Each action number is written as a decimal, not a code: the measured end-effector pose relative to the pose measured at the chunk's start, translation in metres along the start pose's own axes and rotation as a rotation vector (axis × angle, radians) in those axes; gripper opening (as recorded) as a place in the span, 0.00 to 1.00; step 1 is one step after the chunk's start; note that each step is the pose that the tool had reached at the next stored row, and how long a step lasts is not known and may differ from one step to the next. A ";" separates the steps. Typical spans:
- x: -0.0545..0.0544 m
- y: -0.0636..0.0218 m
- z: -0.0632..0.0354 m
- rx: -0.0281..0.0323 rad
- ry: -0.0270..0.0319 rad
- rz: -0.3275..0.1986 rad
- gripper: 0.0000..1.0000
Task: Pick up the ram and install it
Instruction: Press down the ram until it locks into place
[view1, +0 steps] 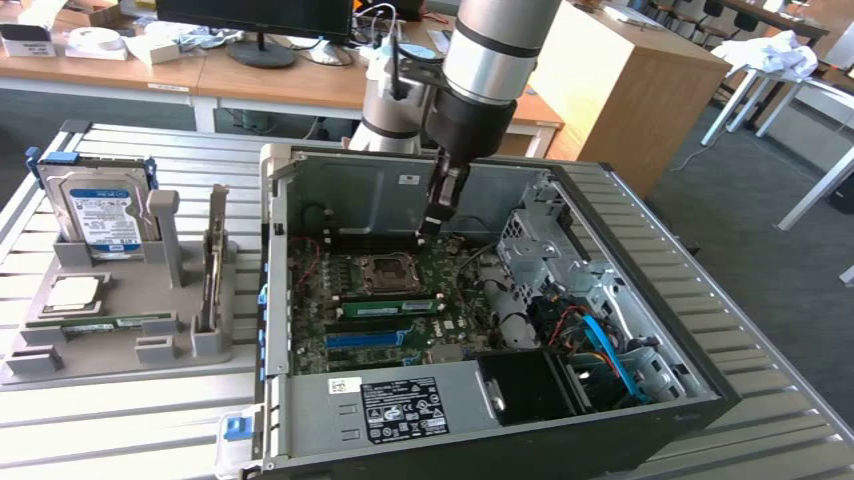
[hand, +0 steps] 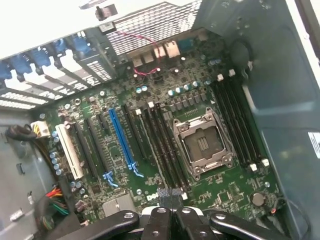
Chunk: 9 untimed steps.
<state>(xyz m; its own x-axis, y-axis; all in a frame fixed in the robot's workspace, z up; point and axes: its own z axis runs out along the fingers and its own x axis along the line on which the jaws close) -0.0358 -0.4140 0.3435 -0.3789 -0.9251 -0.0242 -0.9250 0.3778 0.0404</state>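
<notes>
A green ram stick with a small white label stands on edge in a motherboard slot, between the processor socket and the blue slot. My gripper hangs inside the open computer case, above the board and raised clear of that stick. In the wrist view its fingertips sit close together with nothing visible between them, over the end of the black ram slots beside the socket. The gripper looks shut and empty.
A grey holder tray at the exterior view's left carries a blue-labelled hard drive, a square silver processor and another thin green stick. The case walls, drive cage and cables hem the board in.
</notes>
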 end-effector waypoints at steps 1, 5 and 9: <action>0.000 0.0000 0.0001 0.0004 -0.0005 0.015 0.10; 0.000 0.0000 0.0004 0.0018 -0.0029 0.073 0.10; 0.000 0.0000 0.0008 0.0031 -0.0051 0.130 0.10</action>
<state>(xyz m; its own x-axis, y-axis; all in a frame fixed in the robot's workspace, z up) -0.0358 -0.4140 0.3427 -0.4956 -0.8682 -0.0241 -0.8682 0.4945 0.0404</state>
